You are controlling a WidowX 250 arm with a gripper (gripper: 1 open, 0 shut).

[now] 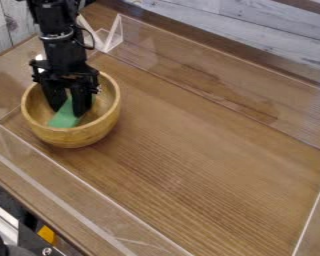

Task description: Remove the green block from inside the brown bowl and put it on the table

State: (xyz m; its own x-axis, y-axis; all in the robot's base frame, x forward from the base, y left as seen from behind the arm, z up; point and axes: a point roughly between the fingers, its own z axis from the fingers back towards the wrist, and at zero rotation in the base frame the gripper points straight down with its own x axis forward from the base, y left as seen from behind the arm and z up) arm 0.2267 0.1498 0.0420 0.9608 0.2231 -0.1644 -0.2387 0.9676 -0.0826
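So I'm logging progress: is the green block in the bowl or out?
In. The green block lies inside the bowl, with the gripper shut on it.

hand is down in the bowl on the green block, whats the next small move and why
Probably lift straight up. The hand sits inside the brown bowl, pointing down, its fingers shut around the green block, which leans against the bowl's inner wall. A vertical rise should clear the thick rim before any sideways travel toward the bare table, so the block would not catch the wall.
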